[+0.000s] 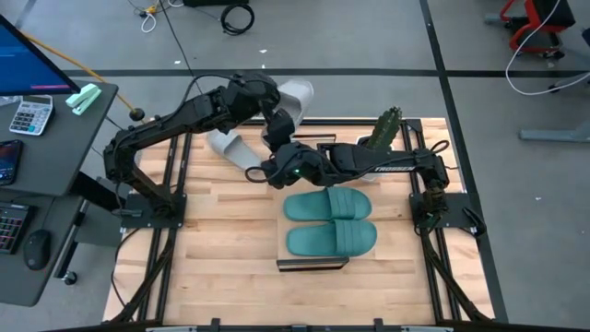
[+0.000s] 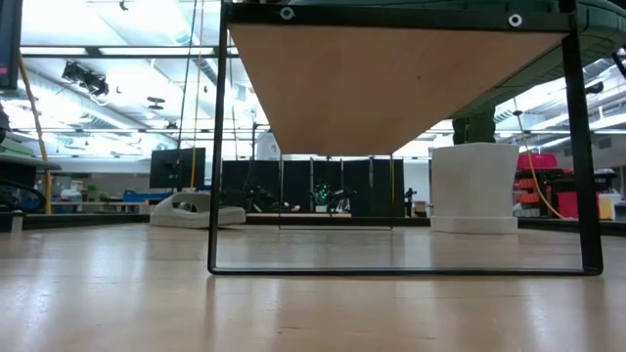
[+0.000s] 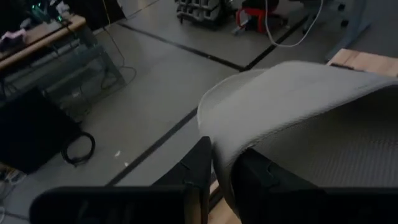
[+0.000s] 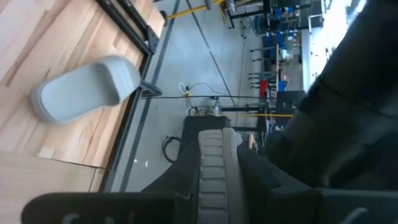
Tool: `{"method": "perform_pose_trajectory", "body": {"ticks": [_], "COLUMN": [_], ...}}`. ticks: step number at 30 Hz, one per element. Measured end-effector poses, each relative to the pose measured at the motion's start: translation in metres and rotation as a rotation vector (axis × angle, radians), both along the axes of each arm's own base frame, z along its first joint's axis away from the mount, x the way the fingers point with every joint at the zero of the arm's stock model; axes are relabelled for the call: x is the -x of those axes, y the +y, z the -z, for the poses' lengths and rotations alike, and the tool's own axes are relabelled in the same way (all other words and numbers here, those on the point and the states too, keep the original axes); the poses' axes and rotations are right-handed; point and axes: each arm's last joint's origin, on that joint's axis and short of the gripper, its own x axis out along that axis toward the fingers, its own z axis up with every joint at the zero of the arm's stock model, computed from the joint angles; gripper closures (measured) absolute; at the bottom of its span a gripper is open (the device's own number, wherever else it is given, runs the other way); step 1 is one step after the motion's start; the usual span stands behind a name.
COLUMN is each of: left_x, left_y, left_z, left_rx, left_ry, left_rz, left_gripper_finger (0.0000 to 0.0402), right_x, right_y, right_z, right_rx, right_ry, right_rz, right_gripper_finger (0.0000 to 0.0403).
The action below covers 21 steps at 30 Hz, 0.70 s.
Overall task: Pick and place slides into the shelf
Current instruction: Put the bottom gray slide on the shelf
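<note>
Lying side by side on shelf (image 1: 288,257), teal slides (image 1: 330,221), long axes across.

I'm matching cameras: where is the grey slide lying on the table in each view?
High view: grey slide, tabletop's upper left.
Low view: left, far back.
Left wrist view: absent; that's the held slide.
Right wrist view: upper left.
Shared landmark: the wooden tabletop.

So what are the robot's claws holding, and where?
The left claw pinches a grey slide by its edge. The right claw holds nothing.
</note>
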Motion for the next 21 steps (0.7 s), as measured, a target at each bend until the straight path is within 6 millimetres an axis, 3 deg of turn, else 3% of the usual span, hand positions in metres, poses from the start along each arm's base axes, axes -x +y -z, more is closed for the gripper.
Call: {"method": "perform_pose_trajectory", "body": {"ticks": [13,21], "left_x": [0.025,0.034], "left_y": [0.006,0.001], "left_z": [-0.031,-0.052], "left_rx": [-0.112,-0.242], "left_ry": [-0.086,-0.137], "left_rz": [-0.001,0.036], "left_gripper_finger": [0.0344,0.0334], "right_x": [0.042,0.064], "right_y": [0.017,0.019], "right_z": [-0.045,-0.057], "right_rx": [-0.170,-0.274], "right_ry": [-0.211,-0.246], "right_rz": [0.015,0.035], "right_gripper_finger": [0.0338,0.0340]}}
